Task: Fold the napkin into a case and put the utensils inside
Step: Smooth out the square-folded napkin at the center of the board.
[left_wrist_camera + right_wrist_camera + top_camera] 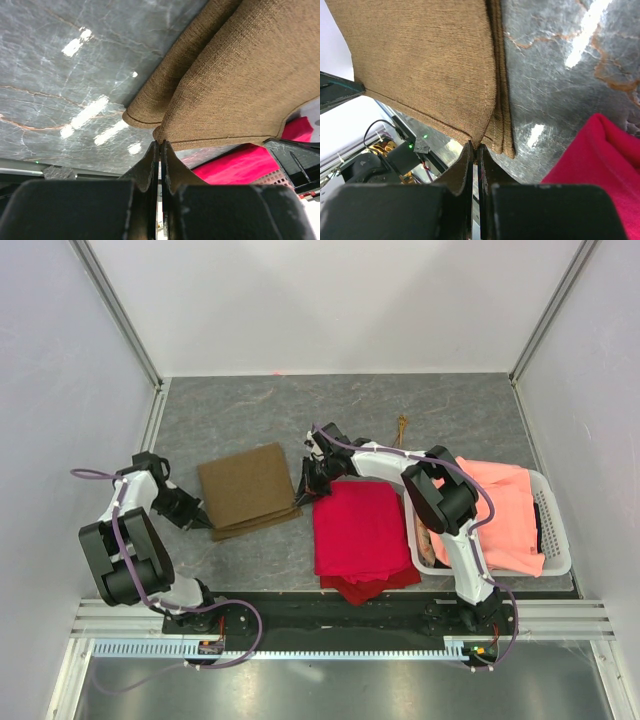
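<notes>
The napkin is lying folded on the worktop, stretching between the two sets of fingers, with its layered edges showing in both wrist views. The left fingers are pressing together on the napkin's near left corner, pinching the upper layer right at their tips while a lower fold is curling just beyond them. The right fingers are pressing together too, nipping the near right corner at their tips, with the stacked edges running away from them. Just beside the right fingers, on the side away from the napkin, a red cloth is lying in a loose fold. Beyond the right fingers, towards the far side of the worktop, the gold utensils are resting well apart from the napkin. Farther right of the red cloth, a salmon-orange cloth is draping over a white basket.
</notes>
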Action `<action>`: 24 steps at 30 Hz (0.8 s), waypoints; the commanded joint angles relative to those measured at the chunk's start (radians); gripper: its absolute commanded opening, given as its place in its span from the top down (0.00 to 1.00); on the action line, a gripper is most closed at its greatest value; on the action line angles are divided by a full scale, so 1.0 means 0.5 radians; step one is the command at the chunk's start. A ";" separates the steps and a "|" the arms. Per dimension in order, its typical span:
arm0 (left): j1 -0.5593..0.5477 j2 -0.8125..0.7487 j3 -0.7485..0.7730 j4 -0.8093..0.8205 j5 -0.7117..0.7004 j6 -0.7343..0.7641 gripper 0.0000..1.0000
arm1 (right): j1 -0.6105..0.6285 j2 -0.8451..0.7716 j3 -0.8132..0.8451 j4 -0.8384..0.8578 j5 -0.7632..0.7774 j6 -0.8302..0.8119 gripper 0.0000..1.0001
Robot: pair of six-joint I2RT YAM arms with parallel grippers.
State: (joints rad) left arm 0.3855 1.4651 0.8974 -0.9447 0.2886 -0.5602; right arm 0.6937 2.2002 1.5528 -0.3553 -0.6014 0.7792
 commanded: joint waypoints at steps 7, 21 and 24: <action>0.008 0.076 -0.040 -0.028 -0.169 0.013 0.98 | 0.012 -0.025 -0.056 0.005 0.098 -0.052 1.00; 0.005 0.205 -0.016 -0.009 -0.151 0.062 0.98 | 0.012 0.060 0.023 -0.093 0.166 -0.107 1.00; 0.008 0.055 0.052 -0.052 -0.160 0.047 0.98 | 0.015 0.002 0.060 -0.133 0.166 -0.098 1.00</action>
State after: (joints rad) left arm 0.3847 1.5696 0.8642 -0.9447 0.2668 -0.5598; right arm 0.7109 2.2181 1.5379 -0.3710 -0.5667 0.7586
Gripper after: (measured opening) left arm 0.035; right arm 0.054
